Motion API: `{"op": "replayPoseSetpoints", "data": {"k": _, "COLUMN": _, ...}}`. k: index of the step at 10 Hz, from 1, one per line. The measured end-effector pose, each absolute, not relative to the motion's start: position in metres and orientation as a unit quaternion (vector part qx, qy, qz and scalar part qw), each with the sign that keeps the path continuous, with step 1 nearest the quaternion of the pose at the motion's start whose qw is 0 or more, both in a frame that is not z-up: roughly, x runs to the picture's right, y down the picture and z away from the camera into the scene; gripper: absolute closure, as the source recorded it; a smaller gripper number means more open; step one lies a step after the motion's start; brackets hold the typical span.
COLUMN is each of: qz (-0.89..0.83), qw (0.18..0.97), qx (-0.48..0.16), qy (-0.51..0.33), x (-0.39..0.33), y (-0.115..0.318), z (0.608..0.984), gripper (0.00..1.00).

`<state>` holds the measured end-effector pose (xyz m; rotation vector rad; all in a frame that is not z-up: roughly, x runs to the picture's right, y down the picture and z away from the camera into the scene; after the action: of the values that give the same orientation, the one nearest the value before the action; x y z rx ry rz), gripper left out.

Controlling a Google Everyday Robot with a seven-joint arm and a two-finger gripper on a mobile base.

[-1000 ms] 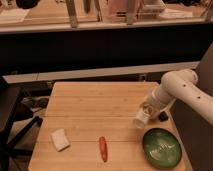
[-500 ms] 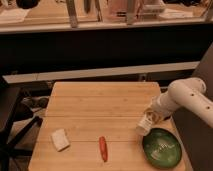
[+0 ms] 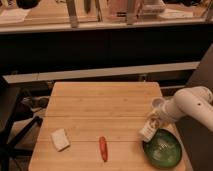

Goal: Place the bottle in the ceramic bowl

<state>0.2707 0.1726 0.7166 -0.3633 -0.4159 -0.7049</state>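
Note:
A green ceramic bowl (image 3: pixel 162 148) sits at the front right corner of the wooden table (image 3: pixel 100 107). My gripper (image 3: pixel 153 121) comes in from the right on a white arm and is shut on a small white bottle (image 3: pixel 147 131). The bottle hangs tilted well above the table, right at the bowl's upper left rim.
A red chili-like object (image 3: pixel 103 148) lies near the table's front middle. A white sponge (image 3: pixel 60 139) lies at the front left. A dark chair (image 3: pixel 12 125) stands left of the table. A counter with items runs along the back.
The arm has carried the bottle down and toward the front, from behind and left of the bowl to the bowl's upper left rim.

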Motion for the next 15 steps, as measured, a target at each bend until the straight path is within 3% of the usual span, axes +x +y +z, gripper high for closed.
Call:
{"op": "replayPoseSetpoints", "data": {"k": 9, "qz": -0.321, "qw": 0.908, "qx": -0.174, "qy": -0.204, "x": 0.292, "y": 0.207, "z": 0.721, "gripper": 1.0}}
{"op": "replayPoseSetpoints", "data": {"k": 15, "qz": -0.319, "qw": 0.909, "qx": -0.172, "qy": -0.206, "x": 0.293, "y": 0.214, "z": 0.722, "gripper": 0.71}}
